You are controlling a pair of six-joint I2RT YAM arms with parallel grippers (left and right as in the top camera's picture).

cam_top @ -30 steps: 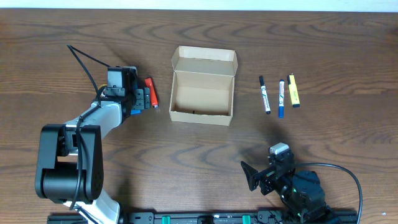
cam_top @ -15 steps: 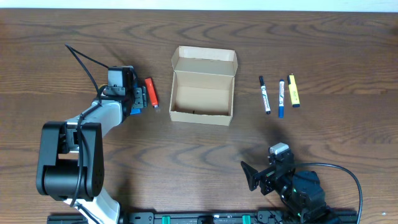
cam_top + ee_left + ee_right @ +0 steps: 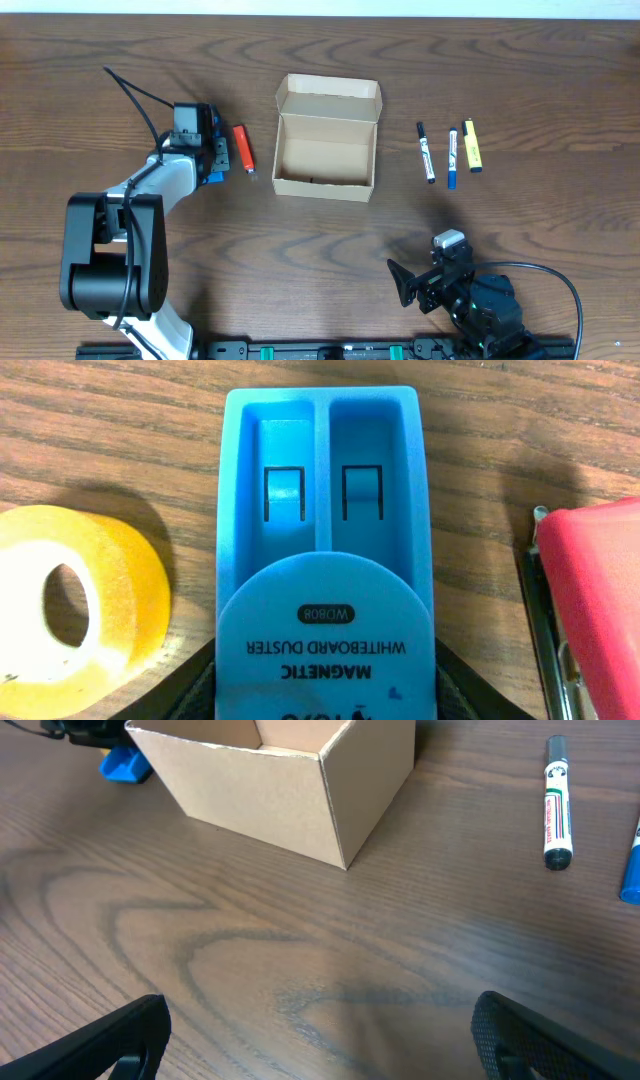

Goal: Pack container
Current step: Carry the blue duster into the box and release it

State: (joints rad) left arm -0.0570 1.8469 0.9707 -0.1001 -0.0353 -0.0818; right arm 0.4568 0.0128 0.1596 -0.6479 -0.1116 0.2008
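My left end effector point(image 3: 325, 685) hangs low over a blue magnetic whiteboard duster point(image 3: 325, 510) on the left half of the worktop, a dark finger point(image 3: 190, 685) showing on each side of the duster's rounded end. The fingers seem to lie against its sides, but I cannot tell whether they are clamped on it or only bracketing it. The duster lies flat on the wood, between a yellow tape roll point(image 3: 75, 600) toward the left edge and a red tool point(image 3: 243, 148), apparently a stapler, just beside it on the side of the container point(image 3: 326, 186). That tan cardboard box stands mid-worktop, nearer the far edge, with its flap lid thrown back and its inside almost bare. Toward the right edge lie a black marker point(image 3: 426, 152), a blue marker point(image 3: 452, 157) and a yellow highlighter point(image 3: 472, 146), side by side and well apart from the box. My right end effector point(image 3: 320, 1040) waits by the near edge with its fingers spread wide and nothing between them. By my reading, packing has hardly begun and the step in hand is taking the duster. The next move calls for a firm pinch across its sides, a lift that clears the red tool, a carry toward the box and a release over its open top.
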